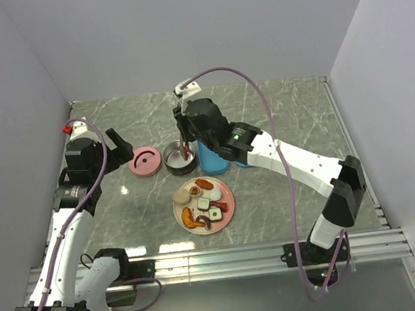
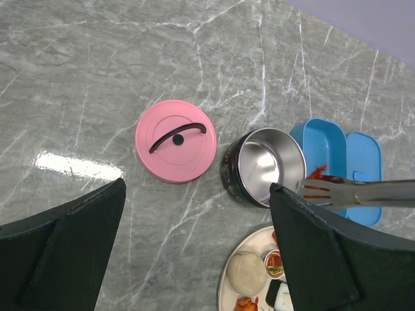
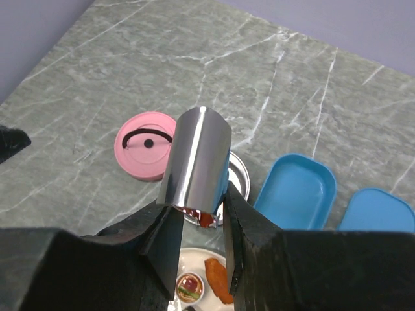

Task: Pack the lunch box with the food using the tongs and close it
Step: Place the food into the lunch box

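Observation:
The lunch box (image 1: 180, 159) is a round steel bowl with a dark wall, and its inside (image 2: 267, 165) looks bare. Its pink lid (image 1: 146, 161) lies flat on the table to its left. My right gripper (image 1: 184, 122) is shut on the silver tongs (image 3: 198, 159), which point down over the box. The tongs' tips (image 2: 337, 191) pinch a red food piece (image 3: 207, 219). The rest of the food sits on a pink plate (image 1: 229, 196), including a beige bun (image 2: 249, 272) and an orange shrimp (image 3: 218, 280). My left gripper (image 1: 121, 151) hangs open left of the lid, holding nothing.
A blue open tub and its flat blue lid lie just right of the lunch box, under my right arm. The plate lies in front of the box. Grey walls close in the marble table on three sides, and a metal rail (image 1: 218, 258) runs along the near edge.

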You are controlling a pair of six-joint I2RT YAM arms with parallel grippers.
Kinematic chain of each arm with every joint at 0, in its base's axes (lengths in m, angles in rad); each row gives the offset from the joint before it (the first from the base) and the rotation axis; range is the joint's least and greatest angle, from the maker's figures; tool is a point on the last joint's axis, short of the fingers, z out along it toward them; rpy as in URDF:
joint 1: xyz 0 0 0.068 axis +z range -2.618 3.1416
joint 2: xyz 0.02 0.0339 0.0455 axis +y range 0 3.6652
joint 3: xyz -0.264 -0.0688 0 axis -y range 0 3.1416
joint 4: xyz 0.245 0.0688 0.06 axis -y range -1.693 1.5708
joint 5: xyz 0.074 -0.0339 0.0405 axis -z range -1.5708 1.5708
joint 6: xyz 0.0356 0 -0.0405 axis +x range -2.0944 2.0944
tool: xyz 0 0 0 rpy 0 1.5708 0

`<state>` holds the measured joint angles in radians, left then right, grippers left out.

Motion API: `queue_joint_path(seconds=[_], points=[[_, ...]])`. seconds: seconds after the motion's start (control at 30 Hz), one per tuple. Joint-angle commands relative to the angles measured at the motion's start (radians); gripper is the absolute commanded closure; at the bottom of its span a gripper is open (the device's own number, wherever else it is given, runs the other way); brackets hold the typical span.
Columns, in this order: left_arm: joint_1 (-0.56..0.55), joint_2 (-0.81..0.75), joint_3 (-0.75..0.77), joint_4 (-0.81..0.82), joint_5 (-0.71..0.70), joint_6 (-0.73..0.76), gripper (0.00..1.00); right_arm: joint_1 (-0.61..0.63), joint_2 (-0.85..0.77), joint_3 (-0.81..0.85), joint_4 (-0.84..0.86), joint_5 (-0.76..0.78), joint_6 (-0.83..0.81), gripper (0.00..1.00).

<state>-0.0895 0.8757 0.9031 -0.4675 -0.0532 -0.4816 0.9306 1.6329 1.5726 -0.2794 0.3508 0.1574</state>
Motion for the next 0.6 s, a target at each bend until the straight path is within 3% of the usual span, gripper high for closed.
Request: queue_joint_path(seconds=[0.0,0.27,0.57], points=[[-0.01,-0.001,0.03,0.046,-0.002,0.023,0.01,-0.006,0.048,0.081,0.048,-0.022,-0.009,0.8],[-0.024,0.014,0.037,0.05,-0.002,0.023,0.0,-0.007,0.128,0.153,0.042,0.005,-0.006,0.77],[-0.049,0.026,0.046,0.047,-0.016,0.035,0.01,-0.01,0.13,0.153,0.059,0.019,-0.012,0.49]])
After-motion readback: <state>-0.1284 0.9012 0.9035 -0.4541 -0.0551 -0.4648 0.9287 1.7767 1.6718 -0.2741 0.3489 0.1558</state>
